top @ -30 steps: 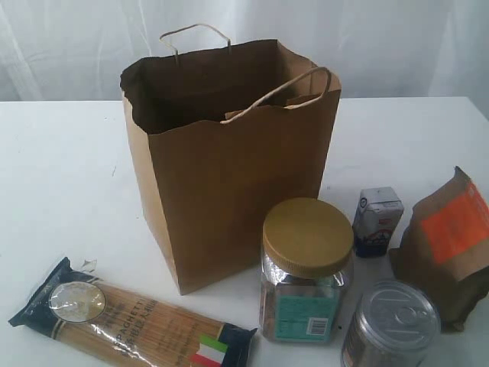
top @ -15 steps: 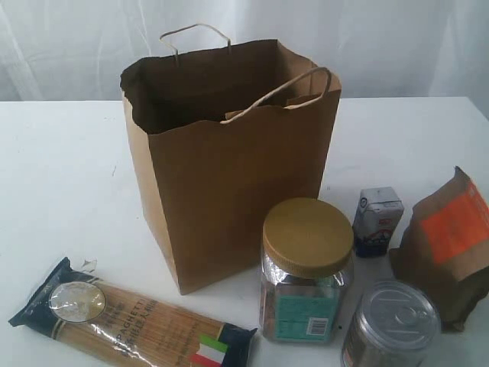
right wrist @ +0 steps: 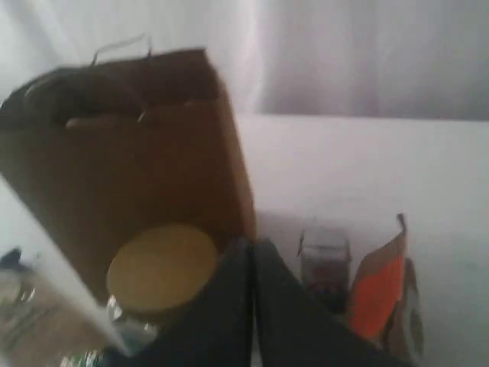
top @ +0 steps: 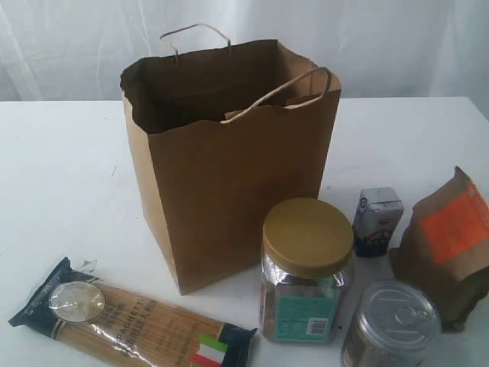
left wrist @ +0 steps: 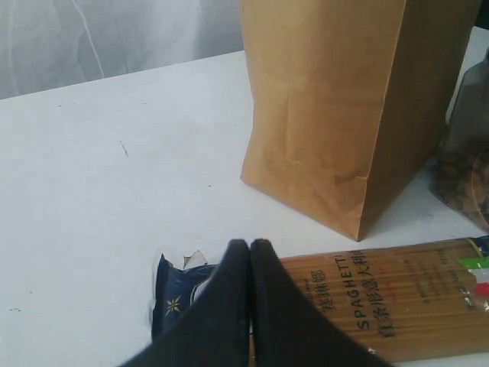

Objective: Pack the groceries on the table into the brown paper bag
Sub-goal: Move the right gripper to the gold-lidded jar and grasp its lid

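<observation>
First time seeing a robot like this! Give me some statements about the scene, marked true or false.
1. The brown paper bag stands upright and open on the table. True.
2. The spaghetti pack is inside the bag. False: it lies flat on the table in front of the bag.
3. The gold-lidded jar stands upright near the bag. True.
4. The silver tin can lies on its side. False: it stands upright.
5. The left gripper grips the spaghetti pack. False: its jaws are shut with nothing between them.
</observation>
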You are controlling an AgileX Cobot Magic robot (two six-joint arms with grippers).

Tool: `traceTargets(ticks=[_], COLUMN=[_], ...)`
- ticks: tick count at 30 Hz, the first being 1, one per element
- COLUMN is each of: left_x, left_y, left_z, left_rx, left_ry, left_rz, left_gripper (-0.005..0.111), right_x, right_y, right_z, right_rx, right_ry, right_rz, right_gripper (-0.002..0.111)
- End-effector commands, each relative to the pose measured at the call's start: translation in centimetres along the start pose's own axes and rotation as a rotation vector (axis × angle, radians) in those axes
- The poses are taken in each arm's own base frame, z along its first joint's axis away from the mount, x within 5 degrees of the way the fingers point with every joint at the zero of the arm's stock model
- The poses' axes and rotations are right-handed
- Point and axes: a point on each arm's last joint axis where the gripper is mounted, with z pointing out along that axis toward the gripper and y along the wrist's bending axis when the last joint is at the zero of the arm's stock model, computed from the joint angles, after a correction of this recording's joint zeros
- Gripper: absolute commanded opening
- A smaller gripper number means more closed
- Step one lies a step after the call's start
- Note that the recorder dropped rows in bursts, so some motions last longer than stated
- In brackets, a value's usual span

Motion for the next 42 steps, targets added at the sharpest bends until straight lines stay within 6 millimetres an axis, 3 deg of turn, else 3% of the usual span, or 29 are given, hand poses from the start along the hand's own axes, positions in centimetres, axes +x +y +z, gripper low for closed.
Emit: traceTargets(ticks=[1, 2, 6, 9, 21, 30, 35, 42], left_x=[0.1, 0.1, 0.1, 0.1, 0.1, 0.1, 0.1, 0.1], left_y=[0.0, 0.0, 0.0, 0.0, 0.0, 0.0, 0.0, 0.0], left_z=[0.0, 0.0, 0.0, 0.0, 0.0, 0.0, 0.0, 0.0], left_rx=[-0.001, -0.001, -0.002, -0.002, -0.002, -0.002, -0.002, -0.002], left_ry=[0.002, 0.002, 0.0, 0.0, 0.0, 0.0, 0.0, 0.0], left_rz=[-0.004, -0.004, -0.004, -0.004, -0.004, -0.004, -0.004, -0.004], left_gripper=[0.0, 0.0, 0.0, 0.0, 0.0, 0.0, 0.0, 0.0], right_x=[-1.5, -1.8, -2.2, -2.0, -2.3, -1.2, -1.3, -0.2], right_y=[0.4, 0.3, -0.1, -0.4, 2.2, 4.5, 4.2, 3.4], right_z=[2.1, 2.5, 5.0, 6.7, 11.6, 14.7, 15.2, 16.8], right_rx=[-0.111, -0.118, -0.138, -0.159, -0.313, -0.389, -0.317, -0.197], right_ry=[0.227, 0.256, 0.38, 0.444, 0.502, 0.542, 0.533, 0.618], right_rz=[-0.112, -0.127, -0.104, -0.107, -0.184, -0.252, -0.177, -0.147], right_gripper=[0.021, 0.029, 0.08, 0.095, 0.096, 0.096, 0.096, 0.105])
